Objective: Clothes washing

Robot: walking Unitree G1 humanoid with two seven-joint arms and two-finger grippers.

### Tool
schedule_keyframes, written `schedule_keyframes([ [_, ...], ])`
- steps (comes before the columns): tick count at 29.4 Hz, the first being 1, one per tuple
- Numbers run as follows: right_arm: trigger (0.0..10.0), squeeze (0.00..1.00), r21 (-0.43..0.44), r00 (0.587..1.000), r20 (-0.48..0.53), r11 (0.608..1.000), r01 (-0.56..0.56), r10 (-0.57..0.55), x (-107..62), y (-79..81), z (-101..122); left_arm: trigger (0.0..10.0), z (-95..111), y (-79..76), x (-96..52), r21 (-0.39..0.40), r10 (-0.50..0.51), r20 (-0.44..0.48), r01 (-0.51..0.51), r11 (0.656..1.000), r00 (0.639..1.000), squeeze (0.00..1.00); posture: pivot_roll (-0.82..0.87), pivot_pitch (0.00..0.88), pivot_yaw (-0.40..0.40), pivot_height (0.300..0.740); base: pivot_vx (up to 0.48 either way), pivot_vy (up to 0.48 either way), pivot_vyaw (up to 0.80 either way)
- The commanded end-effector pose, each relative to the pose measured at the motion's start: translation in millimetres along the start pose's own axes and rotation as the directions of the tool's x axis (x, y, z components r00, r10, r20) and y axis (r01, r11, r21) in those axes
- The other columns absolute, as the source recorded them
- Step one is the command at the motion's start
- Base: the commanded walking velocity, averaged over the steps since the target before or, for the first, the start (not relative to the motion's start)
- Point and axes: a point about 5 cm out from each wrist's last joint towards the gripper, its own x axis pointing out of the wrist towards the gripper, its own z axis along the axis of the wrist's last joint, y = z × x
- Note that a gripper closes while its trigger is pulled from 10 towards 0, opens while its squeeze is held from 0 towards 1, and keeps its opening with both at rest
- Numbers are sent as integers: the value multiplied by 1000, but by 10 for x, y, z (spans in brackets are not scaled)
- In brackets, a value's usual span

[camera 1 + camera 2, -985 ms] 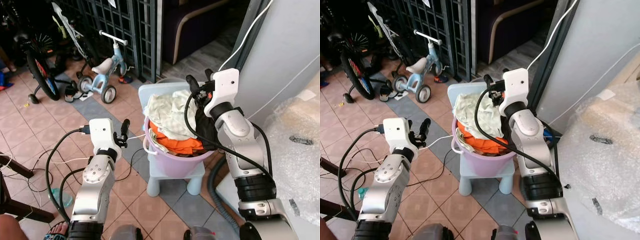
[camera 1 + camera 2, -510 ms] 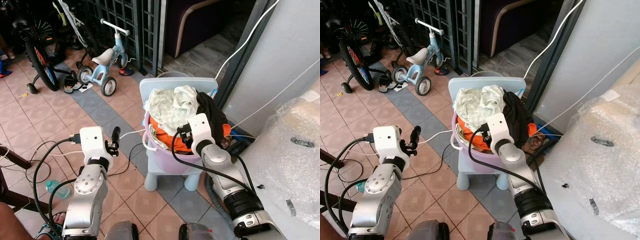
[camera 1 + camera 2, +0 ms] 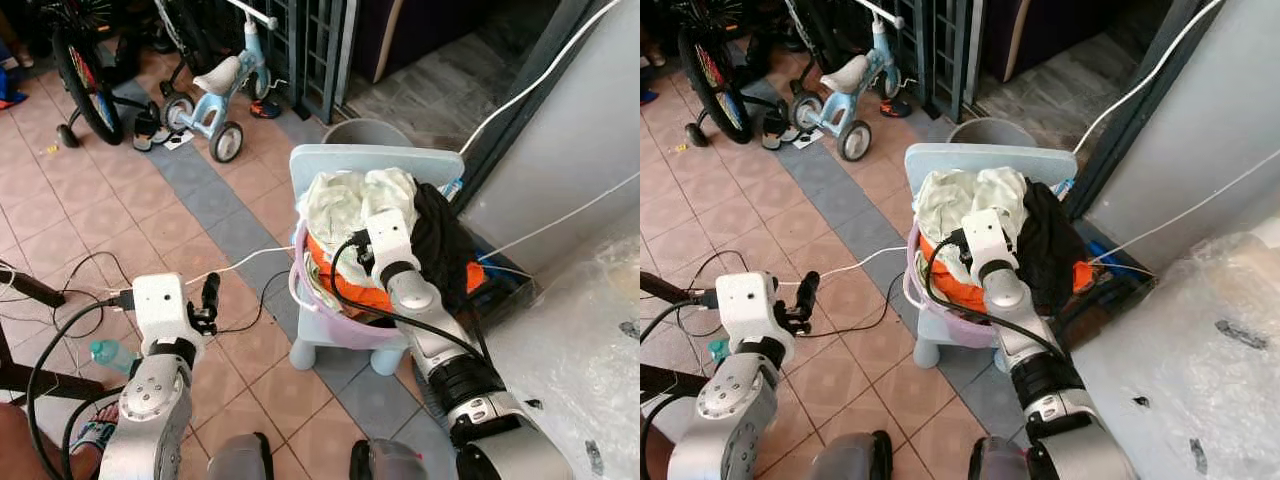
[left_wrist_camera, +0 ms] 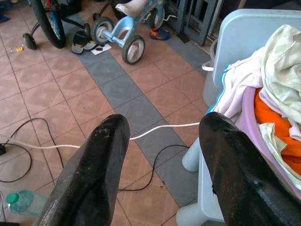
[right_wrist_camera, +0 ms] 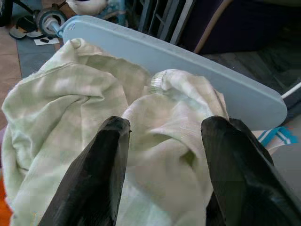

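**Reaching into the laundry pile**

The tub [image 3: 335, 325] of clothes sits on a pale blue chair [image 3: 372, 165] by the grey wall. The right gripper [image 5: 160, 155] is down on the heap with its 2 fingers spread either side of a fold of the pale green cloth [image 5: 70, 99], not closed on it. The left gripper [image 4: 162, 141] hangs released over the tiled floor [image 3: 90, 220], beside the tub. This looks like the pick-up step. Next, the right fingers should sink a little and pinch the fold, then lift it free of the orange garment [image 3: 345, 280] beneath.

Soft crumpled cloth laundry [image 3: 350, 205] fills a smooth lilac plastic basin [image 3: 345, 325] on a matt plastic chair [image 3: 375, 165].
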Motion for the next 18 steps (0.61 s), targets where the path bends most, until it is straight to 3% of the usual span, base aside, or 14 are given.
schedule_keyframes([
  [1, 10000, 0, -22, 998, -38, 998, 53, -54, -9, -119, -121, 10000, 9, -55, -27, -14, -19, -3, 19, 1000, 1000, 0, 121, 250, -11, 740, 0, 0, 0],
  [6, 10000, 0, -45, 990, -4, 989, 141, -141, 34, -245, -62, 10000, 15, -57, -42, -13, -17, -16, 17, 1000, 1000, 0, 126, 247, -8, 740, 0, 0, 0],
  [12, 10000, 0, -52, 986, -128, 993, 104, -110, 46, -251, -251, 10000, 20, -94, -40, -18, -37, -27, 37, 999, 999, 0, 125, 242, -8, 740, 0, 0, 0],
  [14, 10000, 0, 24, 986, -149, 996, 81, -77, 39, -258, -281, 10000, 20, -101, -42, -21, -37, -30, 37, 999, 999, 0, 123, 234, -13, 740, 0, 0, 0],
  [17, 10000, 0, 139, 995, -79, 988, 72, -61, 50, -321, -181, 10000, 12, -103, -43, -24, -36, -38, 35, 999, 999, 0, 119, 226, -13, 740, 0, 0, 0],
  [18, 10000, 0, 142, 997, -65, 988, 56, -47, 52, -320, -161, 10000, 9, -102, -46, -24, -36, -39, 35, 999, 999, 0, 119, 226, -13, 740, 0, 0, 0],
])
